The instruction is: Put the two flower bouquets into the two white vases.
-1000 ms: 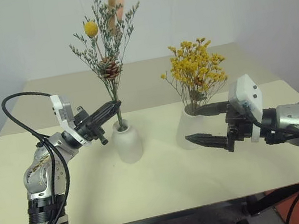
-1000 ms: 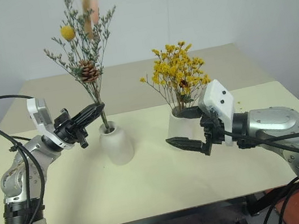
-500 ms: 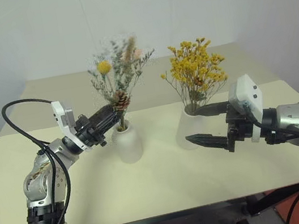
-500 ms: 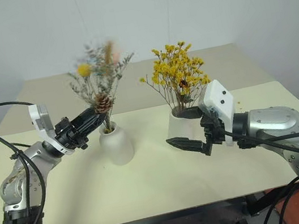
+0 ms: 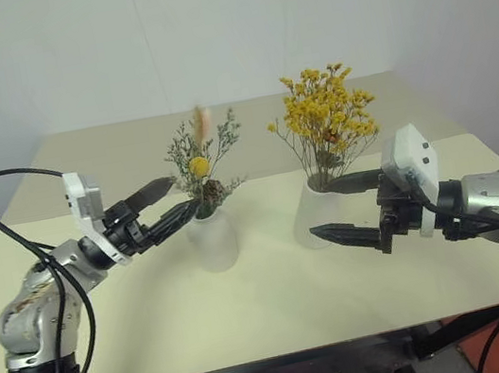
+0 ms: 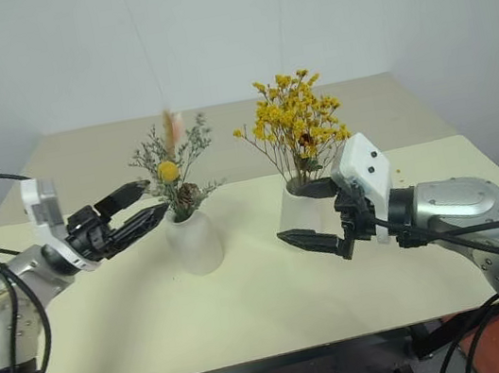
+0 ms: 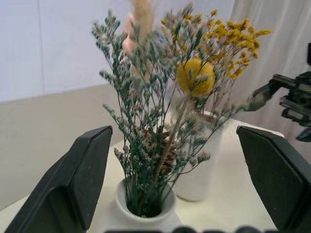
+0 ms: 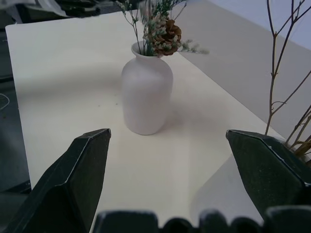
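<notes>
Table (image 5: 253, 320): cream top, carries both vases side by side, well apart. Cylinder vase (image 5: 317, 218) on the right holds the yellow bunch (image 5: 327, 121), stems down inside, heads fanned above the rim. Bottle vase (image 5: 213, 240) on the left holds the mixed sprig (image 5: 201, 156); stems sit in the narrow neck, pine cone at the lip, yellow bloom and pink plume above. Left gripper (image 5: 168, 205) just beside the sprig on its left, fingers spread wide, nothing between them; sprig stands on its own. Right gripper (image 5: 344, 207) in front of the cylinder vase, jaws spread wide, empty, one finger near the rim and one low along the wall; contact cannot be told. Judgement: both placements look done; step in hand is release and clearing off. Next move calls for drawing each arm straight back without brushing stems or nudging a vase. Sprig leans slightly; risk of snagging it.
</notes>
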Action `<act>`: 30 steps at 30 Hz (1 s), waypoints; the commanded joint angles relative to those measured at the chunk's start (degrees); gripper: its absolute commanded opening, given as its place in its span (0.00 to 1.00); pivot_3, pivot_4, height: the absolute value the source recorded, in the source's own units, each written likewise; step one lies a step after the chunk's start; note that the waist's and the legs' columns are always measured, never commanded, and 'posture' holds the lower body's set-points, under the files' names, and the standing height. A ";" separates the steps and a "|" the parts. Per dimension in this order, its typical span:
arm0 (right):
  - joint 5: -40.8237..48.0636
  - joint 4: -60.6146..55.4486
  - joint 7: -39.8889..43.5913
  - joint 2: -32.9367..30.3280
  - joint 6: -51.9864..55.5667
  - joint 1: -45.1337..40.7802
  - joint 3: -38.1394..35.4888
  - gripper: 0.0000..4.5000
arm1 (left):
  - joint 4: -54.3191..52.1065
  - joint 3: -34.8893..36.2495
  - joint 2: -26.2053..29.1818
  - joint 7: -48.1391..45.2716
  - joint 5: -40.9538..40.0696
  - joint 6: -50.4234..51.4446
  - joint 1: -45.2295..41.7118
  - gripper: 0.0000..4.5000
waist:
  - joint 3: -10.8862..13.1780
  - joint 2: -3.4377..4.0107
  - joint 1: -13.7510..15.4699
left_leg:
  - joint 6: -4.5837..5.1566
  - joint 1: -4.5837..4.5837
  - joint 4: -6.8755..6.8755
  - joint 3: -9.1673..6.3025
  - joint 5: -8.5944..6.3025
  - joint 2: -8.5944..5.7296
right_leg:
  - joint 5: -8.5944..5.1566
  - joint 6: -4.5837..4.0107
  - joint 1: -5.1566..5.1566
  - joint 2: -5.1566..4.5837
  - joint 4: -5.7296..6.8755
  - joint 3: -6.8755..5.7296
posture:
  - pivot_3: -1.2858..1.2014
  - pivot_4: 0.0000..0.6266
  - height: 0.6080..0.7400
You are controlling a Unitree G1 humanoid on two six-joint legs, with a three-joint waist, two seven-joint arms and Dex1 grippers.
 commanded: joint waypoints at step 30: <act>-3.57 1.26 7.95 -4.67 -9.52 7.90 -6.95 1.00 | -10.96 -3.71 17.98 -20.05 4.60 -2.62 4.08 1.00 | 0.03 0.05 -0.02 | 0.02 0.09 -0.09 0.27 -0.01 0.24 | -0.22 0.14 0.00 0.11 -0.03 0.01 | 0.52 0.24 1.00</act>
